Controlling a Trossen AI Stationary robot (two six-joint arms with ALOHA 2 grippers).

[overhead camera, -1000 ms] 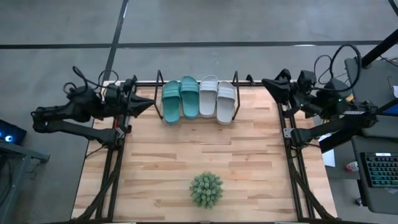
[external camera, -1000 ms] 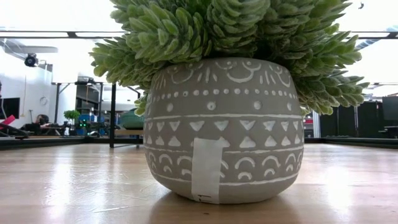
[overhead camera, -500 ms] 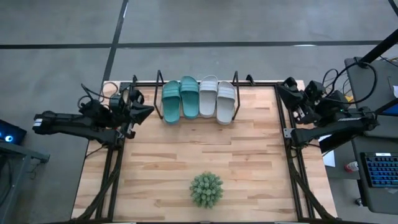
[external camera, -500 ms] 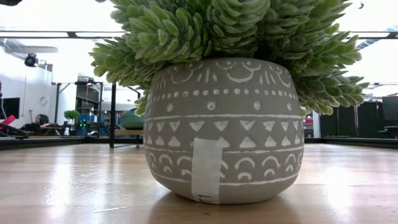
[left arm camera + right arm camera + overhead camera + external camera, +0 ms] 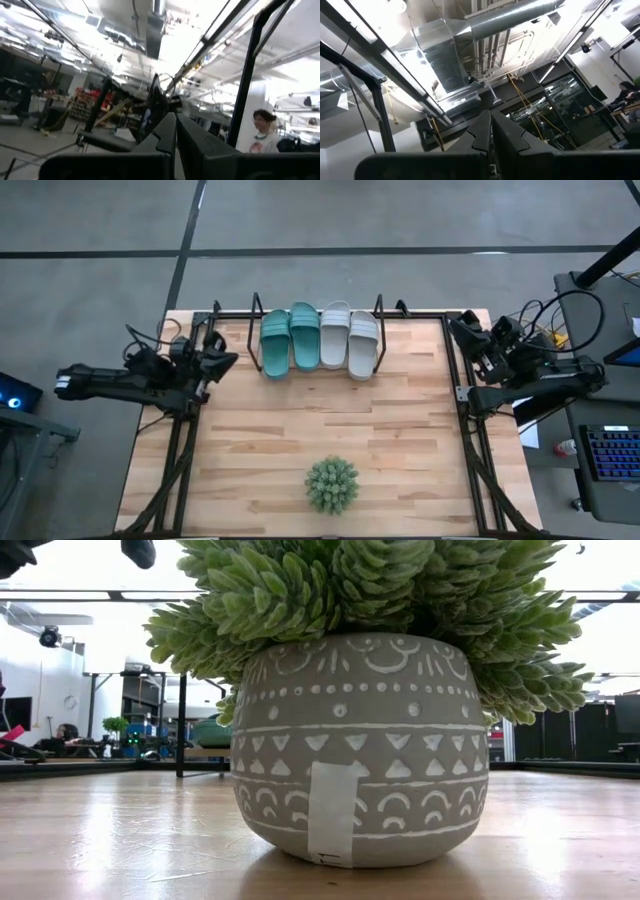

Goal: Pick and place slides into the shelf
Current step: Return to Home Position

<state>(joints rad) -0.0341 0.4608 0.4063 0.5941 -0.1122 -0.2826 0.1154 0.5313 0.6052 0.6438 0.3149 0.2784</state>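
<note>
The wooden table (image 5: 300, 430) stands on a grey floor, with a potted plant (image 5: 331, 484) near its front edge. All four slides (image 5: 320, 338) sit side by side in the shelf (image 5: 256, 308) at the back, the green pair left and the grey pair right. The left fingers (image 5: 228, 360) hang at the table's left edge, and the right fingers (image 5: 458, 326) at its back right corner. Both pairs are pressed together, holding nothing, and point up toward the ceiling ducts (image 5: 520, 20).

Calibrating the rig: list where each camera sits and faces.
High: overhead, straight down on table, slides, shelf, plant; both arms at its sides.
Low: tabletop height, level; plant's pot fills it; arm tips top-left.
Left wrist: aimed up at ceiling; left hand shut.
Right wrist: up at ducts; right hand shut.
Shared: high and low both see the plant.
</note>
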